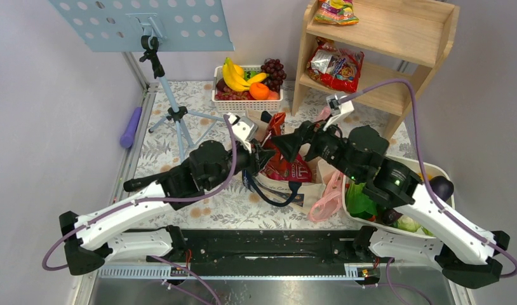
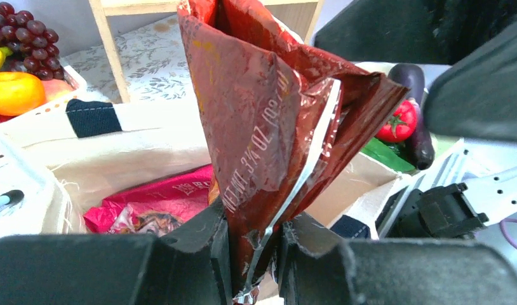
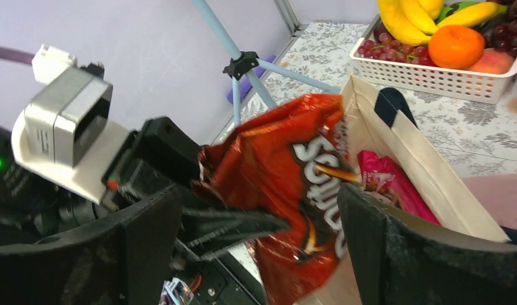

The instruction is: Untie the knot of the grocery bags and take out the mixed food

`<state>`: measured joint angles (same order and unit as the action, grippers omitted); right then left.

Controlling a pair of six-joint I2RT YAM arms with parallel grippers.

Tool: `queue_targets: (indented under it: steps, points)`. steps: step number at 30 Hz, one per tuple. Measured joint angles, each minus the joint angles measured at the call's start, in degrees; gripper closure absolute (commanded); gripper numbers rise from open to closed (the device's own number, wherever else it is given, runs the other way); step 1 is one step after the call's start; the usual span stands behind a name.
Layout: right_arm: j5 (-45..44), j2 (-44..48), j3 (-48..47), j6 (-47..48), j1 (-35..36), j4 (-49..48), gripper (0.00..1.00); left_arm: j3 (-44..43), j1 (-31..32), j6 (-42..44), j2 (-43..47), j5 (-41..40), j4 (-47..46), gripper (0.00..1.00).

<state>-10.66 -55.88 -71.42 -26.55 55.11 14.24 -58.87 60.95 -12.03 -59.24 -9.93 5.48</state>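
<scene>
Left gripper (image 2: 256, 254) clamps the Doritos packet (image 2: 262, 127) by its crimped end, the safest hold; right gripper (image 3: 259, 210) stands open. Probably light, crinkly, slippery.

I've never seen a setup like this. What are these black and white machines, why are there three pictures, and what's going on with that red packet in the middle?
These are two robot arms bolted to the near edge of a table. Each ends in a two-finger gripper. The wide picture comes from a camera above and behind them. The other two come from a camera on each wrist, so each shows its own fingers. On the table are a beige canvas tote, a white basket of fruit, a wooden shelf, a white tub of vegetables and a limp pink plastic bag. The left gripper pinches a red Doritos packet above the tote. The right gripper stands open around it, holding nothing.
</scene>
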Motion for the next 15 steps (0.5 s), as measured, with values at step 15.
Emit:
queue_targets:
  steps: [15]
  points:
    - [13.55,7.13,6.97,6.38,-0.04,0.50,0.01,0.11,-13.14,-18.08,7.52,19.56,2.89,1.00]
